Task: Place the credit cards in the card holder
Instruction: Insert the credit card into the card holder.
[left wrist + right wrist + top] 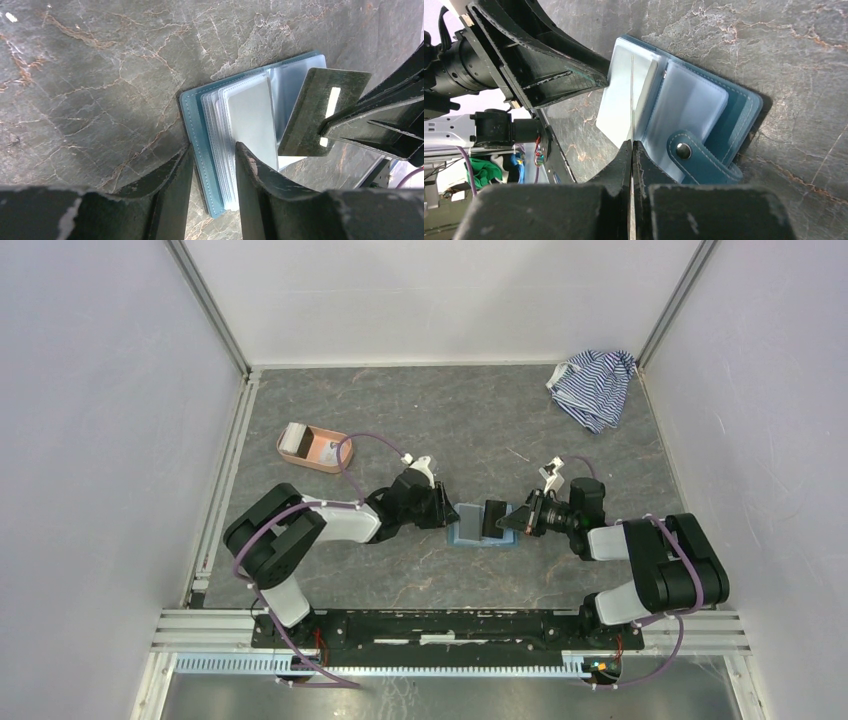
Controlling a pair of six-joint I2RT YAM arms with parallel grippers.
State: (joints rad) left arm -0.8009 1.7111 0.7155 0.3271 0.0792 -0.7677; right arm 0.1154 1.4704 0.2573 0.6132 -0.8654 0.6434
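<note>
Right gripper [631, 150] clamped on 1 dark card [320, 110], held edge-on, sticking straight ahead over the open wallet [192, 117] lying just ahead and below; left gripper [212, 155] jaws apart, astride wallet's near cover edge.

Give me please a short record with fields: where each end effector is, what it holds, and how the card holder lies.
card holder: open flat on the table, clear sleeves up
left end effector: fingers astride the holder's left edge; grip unclear
right end effector: shut on a dark card
dark card: tilted over the open sleeves
tray: far left, apart
striped cloth: far right corner
</note>
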